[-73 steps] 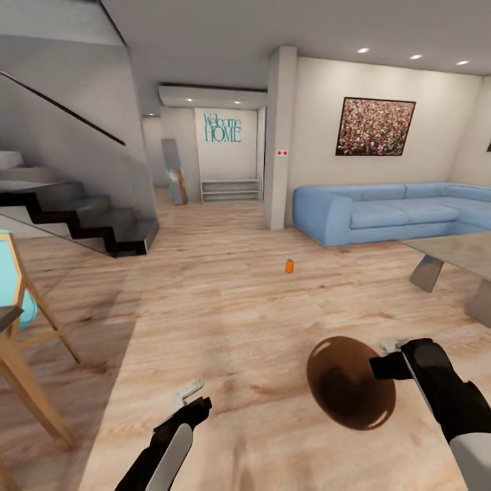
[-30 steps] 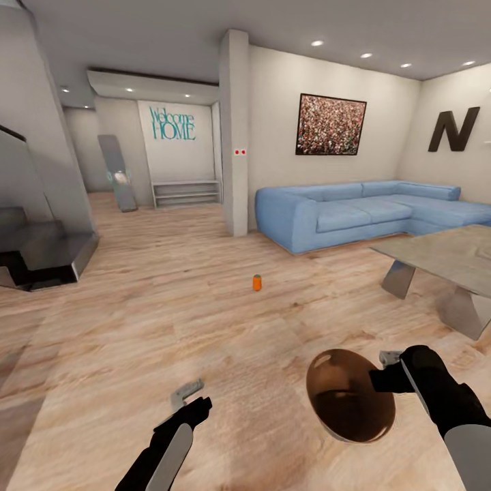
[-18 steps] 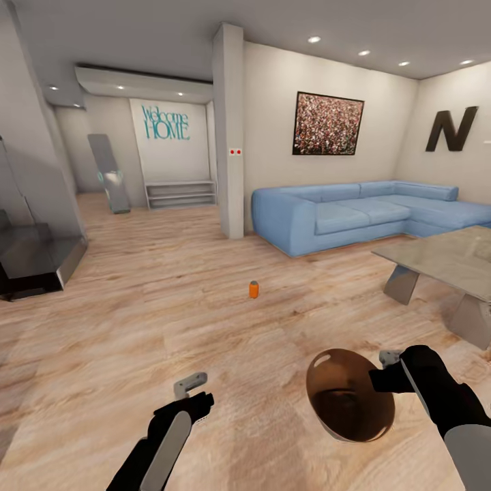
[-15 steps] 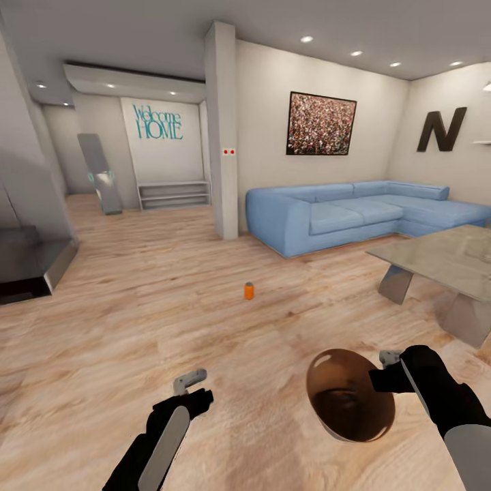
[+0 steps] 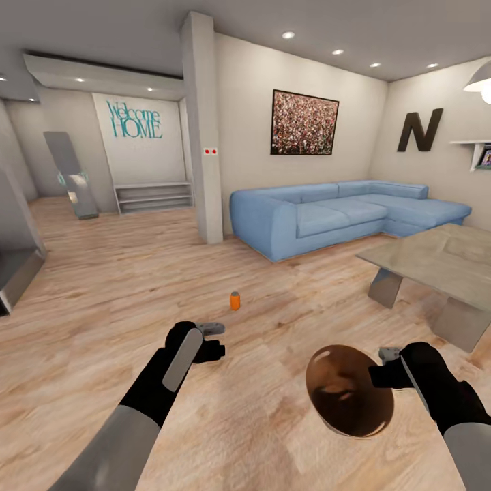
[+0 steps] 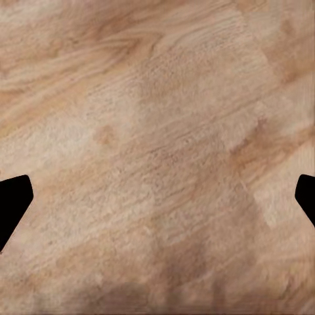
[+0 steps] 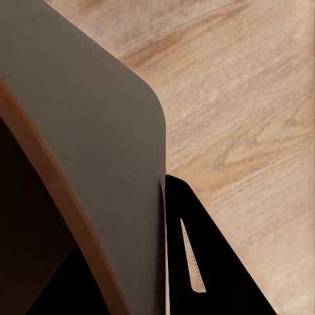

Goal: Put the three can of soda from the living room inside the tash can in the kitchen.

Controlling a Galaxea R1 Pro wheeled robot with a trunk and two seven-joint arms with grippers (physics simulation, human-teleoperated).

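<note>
1. The left tool (image 5: 213,339) hovers over the floor, fingers spread wide, holding nothing.
2. One orange soda can (image 5: 234,300) stands upright on the floor just beyond: probably light, stiff, slippery; best pinched mid-body.
3. The right tool (image 5: 382,365) pinches the tash can (image 5: 348,399) by its rim.

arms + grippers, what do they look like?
Both arms: light grey lower segments, black wrist housings. The left arm has a pale grey panel along its black wrist. The left gripper and right gripper have small grey fingers, black-tipped in the wrist views.
</note>
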